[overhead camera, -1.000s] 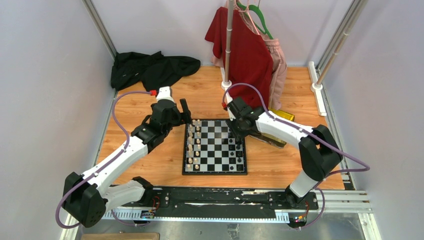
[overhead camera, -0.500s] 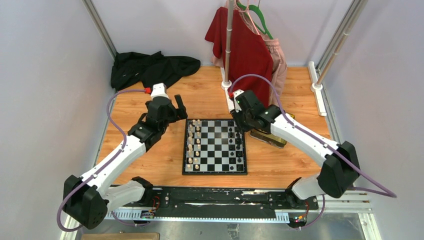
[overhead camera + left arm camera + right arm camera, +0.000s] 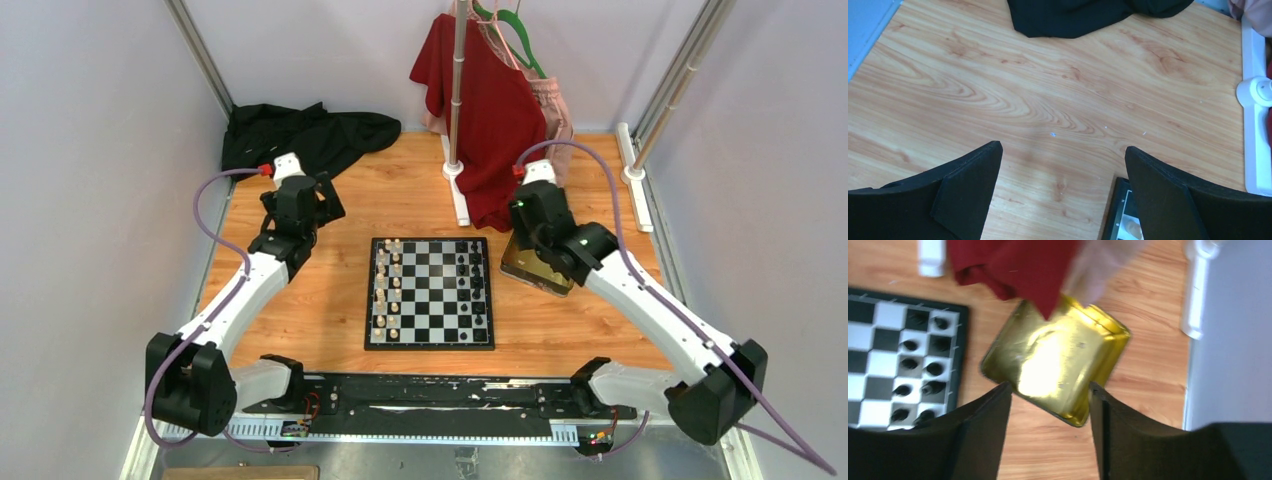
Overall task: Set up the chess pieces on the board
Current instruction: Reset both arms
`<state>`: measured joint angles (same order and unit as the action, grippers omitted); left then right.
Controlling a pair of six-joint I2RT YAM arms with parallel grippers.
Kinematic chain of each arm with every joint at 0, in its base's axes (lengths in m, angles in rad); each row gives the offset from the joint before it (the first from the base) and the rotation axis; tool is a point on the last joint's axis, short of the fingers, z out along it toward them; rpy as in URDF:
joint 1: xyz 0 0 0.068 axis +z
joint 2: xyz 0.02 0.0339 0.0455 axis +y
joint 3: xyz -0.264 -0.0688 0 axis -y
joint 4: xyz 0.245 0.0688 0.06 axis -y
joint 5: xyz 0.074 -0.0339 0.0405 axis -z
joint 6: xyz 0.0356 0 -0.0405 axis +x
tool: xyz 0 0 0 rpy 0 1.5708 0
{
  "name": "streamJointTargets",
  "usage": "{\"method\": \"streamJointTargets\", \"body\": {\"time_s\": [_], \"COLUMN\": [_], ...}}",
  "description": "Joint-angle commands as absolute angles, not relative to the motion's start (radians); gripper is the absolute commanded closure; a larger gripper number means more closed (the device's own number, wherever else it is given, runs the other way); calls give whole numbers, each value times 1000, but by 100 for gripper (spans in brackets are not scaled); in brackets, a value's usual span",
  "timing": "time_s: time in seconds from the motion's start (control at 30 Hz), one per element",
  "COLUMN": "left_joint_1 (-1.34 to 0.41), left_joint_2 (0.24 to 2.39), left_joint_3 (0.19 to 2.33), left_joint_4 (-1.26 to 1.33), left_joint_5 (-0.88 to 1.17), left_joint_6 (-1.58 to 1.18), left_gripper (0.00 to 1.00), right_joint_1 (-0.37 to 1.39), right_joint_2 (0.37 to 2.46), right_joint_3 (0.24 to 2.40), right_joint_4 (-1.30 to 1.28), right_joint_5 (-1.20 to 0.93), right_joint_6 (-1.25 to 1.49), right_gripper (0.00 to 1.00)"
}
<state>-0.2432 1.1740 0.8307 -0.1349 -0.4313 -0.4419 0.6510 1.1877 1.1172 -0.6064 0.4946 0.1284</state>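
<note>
The board (image 3: pixel 430 343) lies flat in the middle of the wooden worktop (image 3: pixel 300 300), closer to the near edge than the far one. The cream-white pieces (image 3: pixel 388 290) stand in two files along its left side and the black pieces (image 3: pixel 470 290) in two files along its right side, with the squares between them bare. The left gripper (image 3: pixel 1062 150) hangs over bare wood toward the far-left corner, off the board, with its jaws spread wide and nothing between them. A corner of the board with one cream piece shows at the bottom edge of its wrist view. A crumpled black cloth (image 3: pixel 300 135) lies in the far-left corner just beyond it. The right gripper (image 3: pixel 1049 387) hovers over a shiny gold tray (image 3: pixel 540 270), fingers parted and holding nothing. The tray sits just beside the board's right edge, turned at an angle to it, and a narrow strip of wood shows between them. A red garment (image 3: pixel 490 100) and a pink one (image 3: pixel 555 120) hang from a green hanger (image 3: pixel 515 25) on a white pole stand (image 3: pixel 455 170) at the far edge. In the right wrist view the red hem covers the tray's far corner.
</note>
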Motion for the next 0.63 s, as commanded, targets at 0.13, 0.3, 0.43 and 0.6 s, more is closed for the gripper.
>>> {"method": "streamJointTargets", "body": {"time_s": [0.13, 0.3, 0.43, 0.6], "left_joint_1": [-230, -230, -230, -230], "left_joint_2": [1159, 1095, 1064, 1056], "left_joint_3": [727, 641, 603, 608], "left_joint_4": [-33, -19, -10, -19], "left_joint_5": [-461, -469, -460, -456], "left_joint_6": [-362, -345, -355, -360], "left_gripper": [0, 0, 0, 0], "right_joint_1": [423, 384, 385, 385], "right_joint_2": [1046, 1058, 1076, 1061], "right_joint_3": [1011, 988, 968, 947], "right_joint_4": [-499, -457, -457, -462], "right_joint_5": [769, 883, 905, 856], "right_joint_6": [186, 208, 239, 280], "right_gripper": [9, 0, 0, 0]}}
